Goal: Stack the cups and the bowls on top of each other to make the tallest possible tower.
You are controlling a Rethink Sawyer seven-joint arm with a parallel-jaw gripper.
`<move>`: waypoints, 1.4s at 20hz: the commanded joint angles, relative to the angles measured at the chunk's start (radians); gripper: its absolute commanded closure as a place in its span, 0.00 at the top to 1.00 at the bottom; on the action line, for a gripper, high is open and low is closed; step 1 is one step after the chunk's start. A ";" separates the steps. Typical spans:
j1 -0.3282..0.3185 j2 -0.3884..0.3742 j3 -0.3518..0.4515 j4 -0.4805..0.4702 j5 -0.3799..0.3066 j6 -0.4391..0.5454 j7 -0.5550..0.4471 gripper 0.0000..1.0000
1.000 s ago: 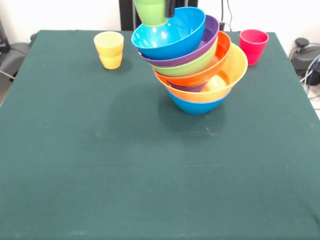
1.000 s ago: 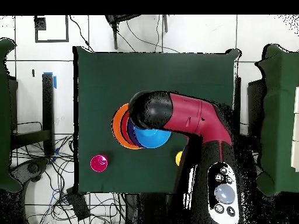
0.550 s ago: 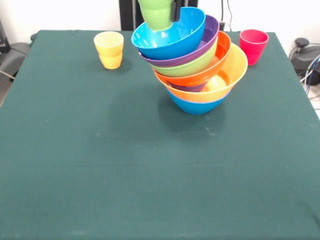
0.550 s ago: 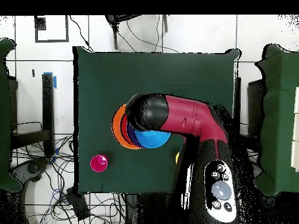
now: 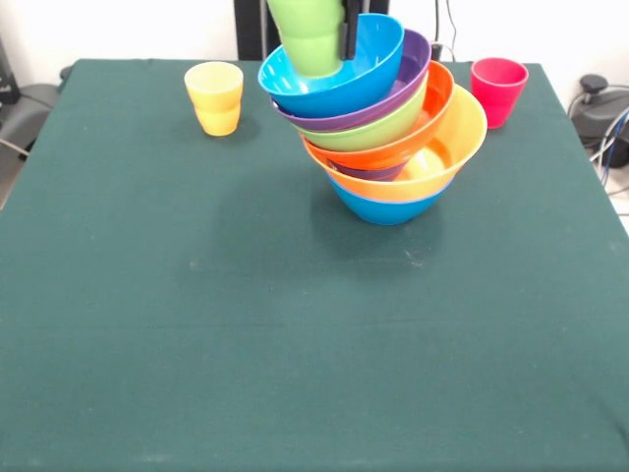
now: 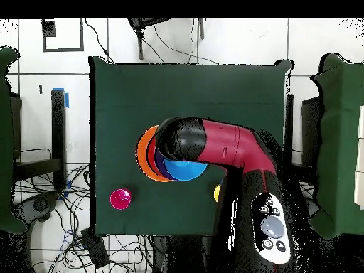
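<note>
Green plastic is hanging over the pile: the light green cup point(image 5: 310, 34) is sitting clenched in the gripper point(image 5: 339, 29), whose one dark finger point(image 5: 346, 29) is showing against the cup's side, and its foot is dipping into the top blue bowl point(image 5: 334, 67) of the tower point(image 5: 383, 128). That tower is standing toward the table's point(image 5: 197, 324) far edge, right of the middle in the front view, and it is leaning hard toward the yellow cup's side, each bowl sitting tilted in the one below.

The trouble I am expecting is a topple. The cup is coming in on the low, overhanging side of the blue bowl, so a push there, or a drop before the cup is resting flat, is likely tipping the upper bowls off. A cup set on that sloping floor may also be sliding out once let go.

Around it, the yellow cup point(image 5: 214, 96) is waiting near the far left corner and the red-pink cup point(image 5: 498, 90) near the far right corner, both well apart from the pile. Seen from overhead, the red arm point(image 6: 227, 146) is covering most of the tower, so the contact itself is staying hidden
</note>
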 commanded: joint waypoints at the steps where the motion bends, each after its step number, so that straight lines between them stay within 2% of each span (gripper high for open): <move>1: -0.034 0.089 0.122 0.115 -0.084 -0.119 -0.129 0.00; 8: -0.027 0.059 0.117 0.193 -0.084 -0.145 -0.099 0.00; 17: -0.040 -0.088 0.128 0.303 -0.045 -0.063 -0.126 0.00; 23: -0.042 -0.109 0.144 0.344 -0.044 -0.078 -0.114 0.00; 28: -0.032 -0.091 0.152 0.357 -0.053 -0.117 -0.085 0.00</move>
